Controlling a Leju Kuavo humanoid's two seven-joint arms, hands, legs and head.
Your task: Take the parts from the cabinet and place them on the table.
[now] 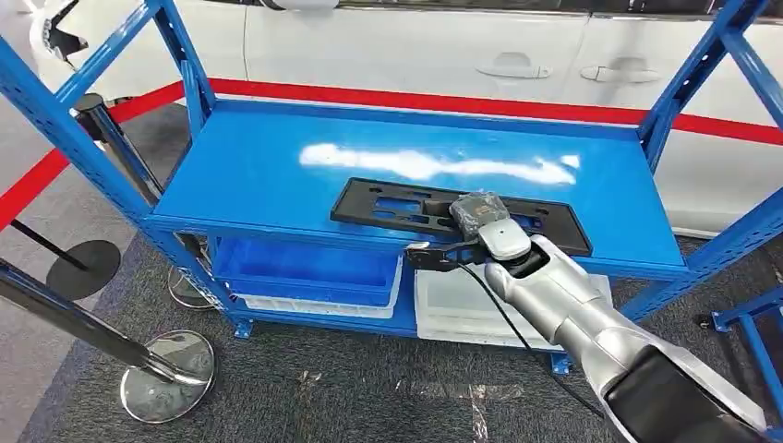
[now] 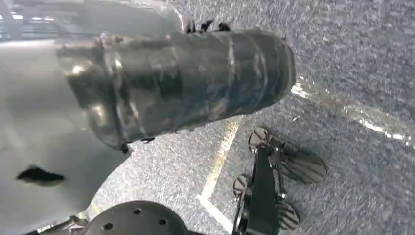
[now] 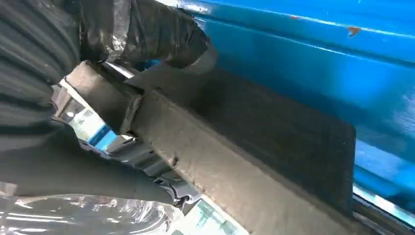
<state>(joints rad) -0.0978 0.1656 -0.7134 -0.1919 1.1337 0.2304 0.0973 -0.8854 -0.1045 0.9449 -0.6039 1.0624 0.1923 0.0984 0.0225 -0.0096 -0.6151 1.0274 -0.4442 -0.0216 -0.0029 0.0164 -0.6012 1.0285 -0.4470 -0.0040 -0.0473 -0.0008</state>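
Observation:
A flat black plastic part (image 1: 397, 205) with several cut-outs lies along the front of the blue shelf top (image 1: 277, 157). My right hand (image 1: 485, 221) sits at the part's near edge, right of its middle, with the silver arm coming in from the lower right. Close up, the taped thumb (image 3: 147, 34) lies over the top of the black part (image 3: 274, 142) and darker fingers are beneath it, so the hand grips its edge. My left hand (image 2: 176, 83) hangs over the grey carpet; a black object shows below the wrapped cover.
Under the shelf top sit a blue bin (image 1: 305, 268) and a white tray (image 1: 462, 300). Blue uprights (image 1: 55, 120) frame both ends. Stanchion bases (image 1: 171, 365) stand on the carpet at the left. A white car (image 1: 415, 46) is behind the rack.

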